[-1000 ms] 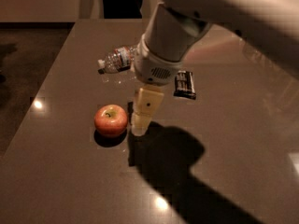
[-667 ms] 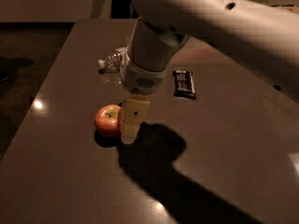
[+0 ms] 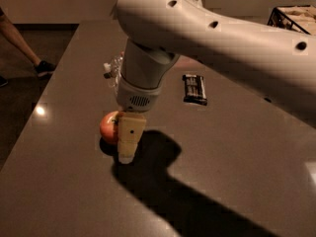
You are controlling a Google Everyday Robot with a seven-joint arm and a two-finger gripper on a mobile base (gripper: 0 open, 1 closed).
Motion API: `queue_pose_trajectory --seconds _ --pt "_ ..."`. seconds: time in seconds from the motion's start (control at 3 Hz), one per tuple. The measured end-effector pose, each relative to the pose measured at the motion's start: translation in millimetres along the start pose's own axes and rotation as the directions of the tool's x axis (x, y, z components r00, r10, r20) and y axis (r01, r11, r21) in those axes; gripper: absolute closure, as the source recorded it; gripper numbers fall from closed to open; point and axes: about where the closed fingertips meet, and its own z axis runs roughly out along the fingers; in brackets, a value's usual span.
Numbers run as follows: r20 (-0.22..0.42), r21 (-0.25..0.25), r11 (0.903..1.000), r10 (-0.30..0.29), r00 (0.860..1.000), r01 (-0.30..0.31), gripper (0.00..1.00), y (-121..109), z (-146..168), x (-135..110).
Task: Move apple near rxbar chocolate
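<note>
The apple (image 3: 108, 127) sits where it sat a second ago, towards the left edge of the surface (image 3: 256, 147) and about halfway between its near and far edges. It has not been lifted or rolled as far as I can see.

What has changed is the claw (image 3: 126, 149). A second ago it hung just to the right of the apple, with a gap between them. Now it has slid leftward and come down, so its pale tip stands on or just above the surface and covers the apple's right half from where I stand. It looks to be against the fruit, perhaps around it, but I cannot tell whether the claw is open or closed.

The rxbar chocolate (image 3: 195, 89) lies flat, further right and closer to the far edge, apart from the apple, untouched. Behind the arm (image 3: 148, 68) a clear plastic bottle (image 3: 111, 69) lies on its side, mostly hidden.

So I judge the reach is finishing and the grasp is about to be made. The carry towards the bar has not begun.
</note>
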Motion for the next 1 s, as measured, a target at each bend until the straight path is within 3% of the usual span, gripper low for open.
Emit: queue_pose_trajectory --seconds 1.0 --pt "0.021 0.021 0.9979 0.061 0.998 -0.061 0.64 8.0 -8.4 -11.3"
